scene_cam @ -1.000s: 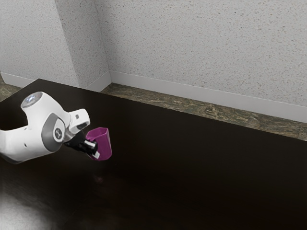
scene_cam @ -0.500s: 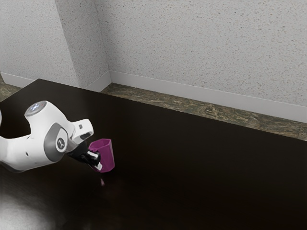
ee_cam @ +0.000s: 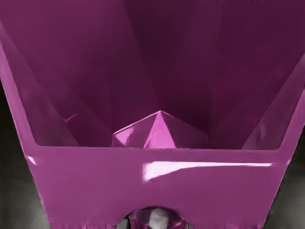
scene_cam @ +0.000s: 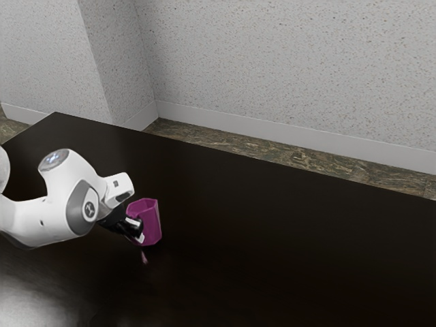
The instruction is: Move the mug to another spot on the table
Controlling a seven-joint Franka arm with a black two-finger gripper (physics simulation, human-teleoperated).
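One magenta mug held in the claw
Clamped on the handle of the mug, the claw holds it tilted just above the dark surface, toward the exterior view's left.

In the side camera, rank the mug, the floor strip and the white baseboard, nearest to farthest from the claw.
1. Mug: held in the claw.
2. Floor strip: beyond the table.
3. Baseboard: along the wall.
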